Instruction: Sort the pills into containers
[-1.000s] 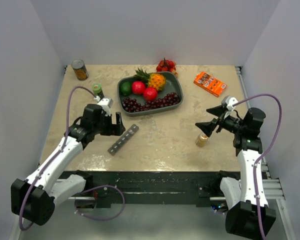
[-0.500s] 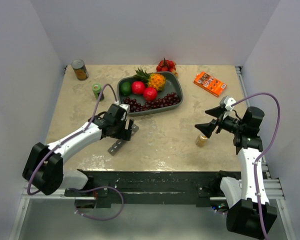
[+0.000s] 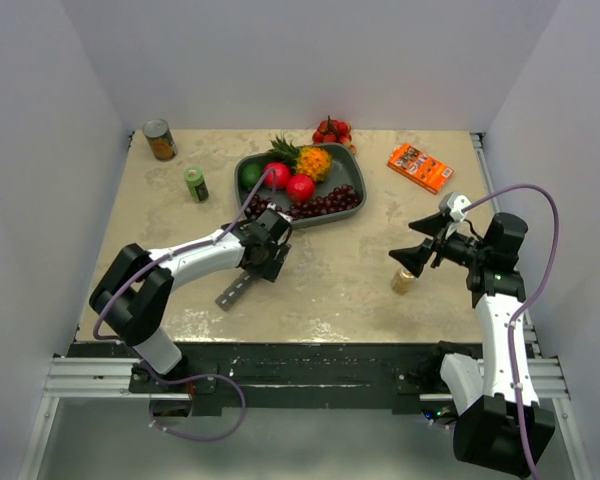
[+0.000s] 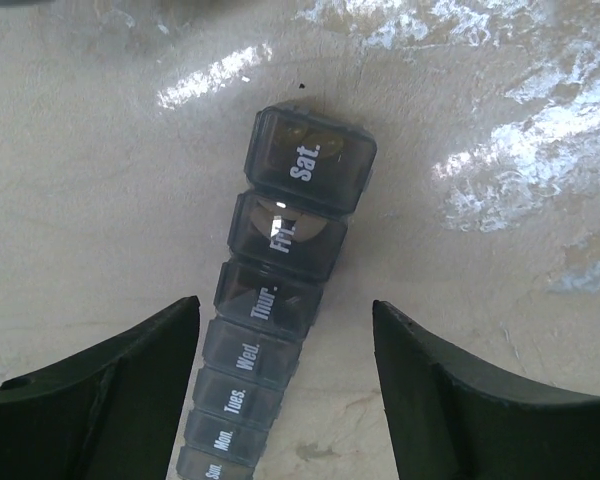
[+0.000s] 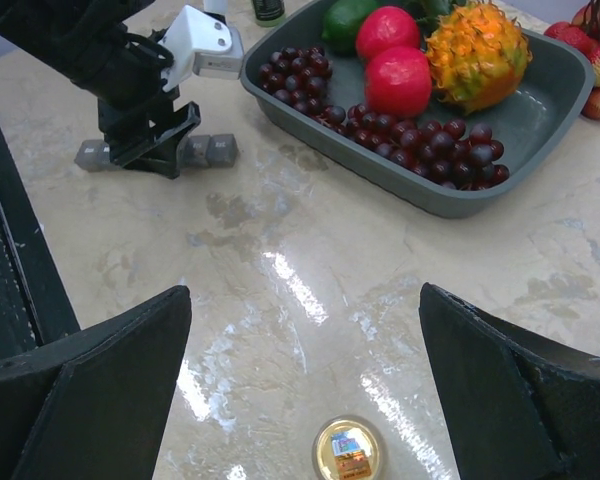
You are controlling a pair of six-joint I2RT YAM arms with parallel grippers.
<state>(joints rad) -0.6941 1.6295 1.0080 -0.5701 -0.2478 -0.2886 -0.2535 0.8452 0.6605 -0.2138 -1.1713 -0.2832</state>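
The containers are one dark-grey strip of lidded day compartments, lying diagonally on the table. In the left wrist view the strip reads Sat. at the far end down to Sun., with all lids shut. Yellowish shapes show through the Sat. and Fri. lids. My left gripper is open and straddles the strip's far half just above it. A small pill bottle with a gold lid stands at the right. My right gripper is open and empty, above and just behind the bottle.
A big grey fruit tray with grapes, red fruit, a lime and a pineapple-like fruit stands at the back centre. A green bottle, a can, an orange box and red fruits stand around it.
My left arm has swung right and forward, from the strip's left side to above its far end. My right arm has barely moved.
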